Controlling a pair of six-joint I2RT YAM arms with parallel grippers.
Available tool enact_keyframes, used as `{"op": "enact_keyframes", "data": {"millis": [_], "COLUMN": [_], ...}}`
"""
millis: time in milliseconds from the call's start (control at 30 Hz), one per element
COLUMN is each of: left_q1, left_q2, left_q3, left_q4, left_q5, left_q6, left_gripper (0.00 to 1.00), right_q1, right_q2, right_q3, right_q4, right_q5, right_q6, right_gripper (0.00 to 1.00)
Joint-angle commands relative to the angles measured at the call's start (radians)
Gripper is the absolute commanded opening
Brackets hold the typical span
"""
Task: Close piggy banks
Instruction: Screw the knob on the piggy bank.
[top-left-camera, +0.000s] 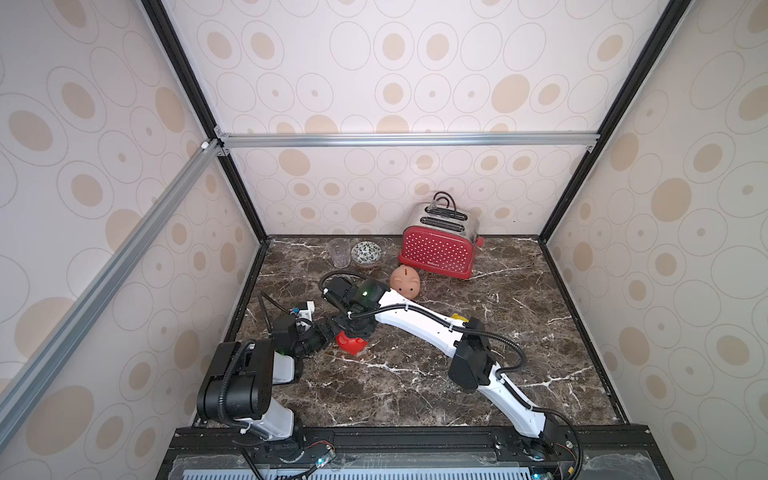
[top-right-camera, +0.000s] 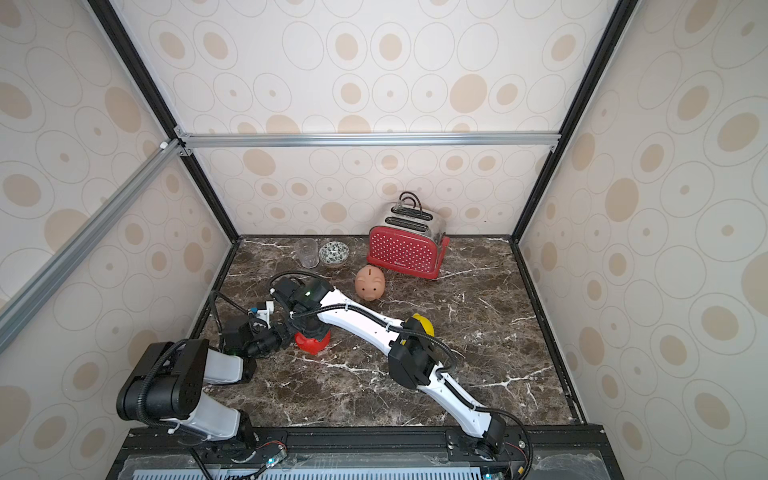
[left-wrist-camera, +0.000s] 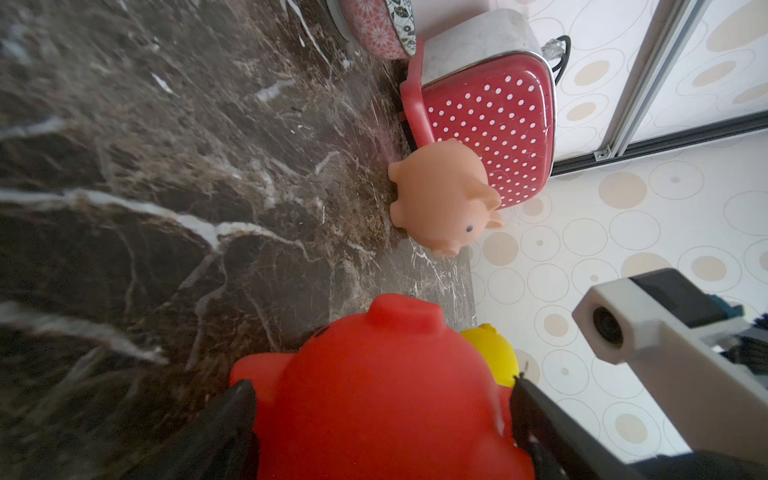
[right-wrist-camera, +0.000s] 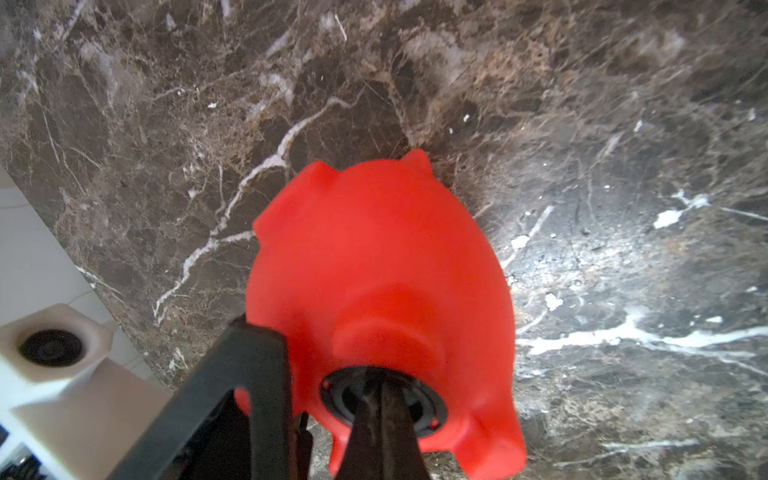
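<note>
Closing the red one: my left gripper (left-wrist-camera: 380, 386) is spread wide around the red piggy bank (right-wrist-camera: 374, 257), one finger on each flank. It braces the bank belly-up and tilted, low at the left side of the worktop (top-left-camera: 415, 374); whether the bank rests on the surface I cannot tell. My right gripper (right-wrist-camera: 380, 390), jaws pressed fully together, bears tip-first on the black stopper (right-wrist-camera: 419, 409) sitting in the belly hole.

I judge the step in hand to be seating that stopper. It looks to be in the opening, though I cannot make out whether it sits flush all round.

The next move calls for a steady push or twist straight along the hole's axis. My left hold has to stay firm, since the rounded body looks likely to roll or squirm aside under an off-centre load.

The pale pink piggy bank (top-left-camera: 405, 282) stands on its feet just in front of the red dotted toaster (top-left-camera: 438, 249). The yellow piggy bank (top-right-camera: 424, 326) sits further right, mostly hidden behind my right arm. Neither shows its belly, so I cannot say whether either is already closed.
</note>
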Motion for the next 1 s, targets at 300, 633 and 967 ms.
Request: {"op": "enact_keyframes", "data": {"millis": [300,633,967], "left_q1": [-0.003,-0.003,-0.003], "left_q2": [0.041,0.043,0.034], "left_q3": [-0.017,-0.018,-0.02], "left_q4": [-0.074,-0.074,-0.065], "left_q5": [-0.034,-0.036,-0.034], "left_q6": [0.006,0.006,0.002], "left_gripper": [0.95,0.95,0.97], "right_q1": [-0.006,-0.007,-0.005], "right_q2": [-0.016,-0.027,-0.052], "right_q3": [-0.091,-0.106,-0.117], "right_q4": [0.0,-0.003,0.018], "right_q5": [-0.029,-0.026,-0.036], "right_q6": [0.123,0.115,0.081], "right_gripper": [0.0,0.0,0.0]}}
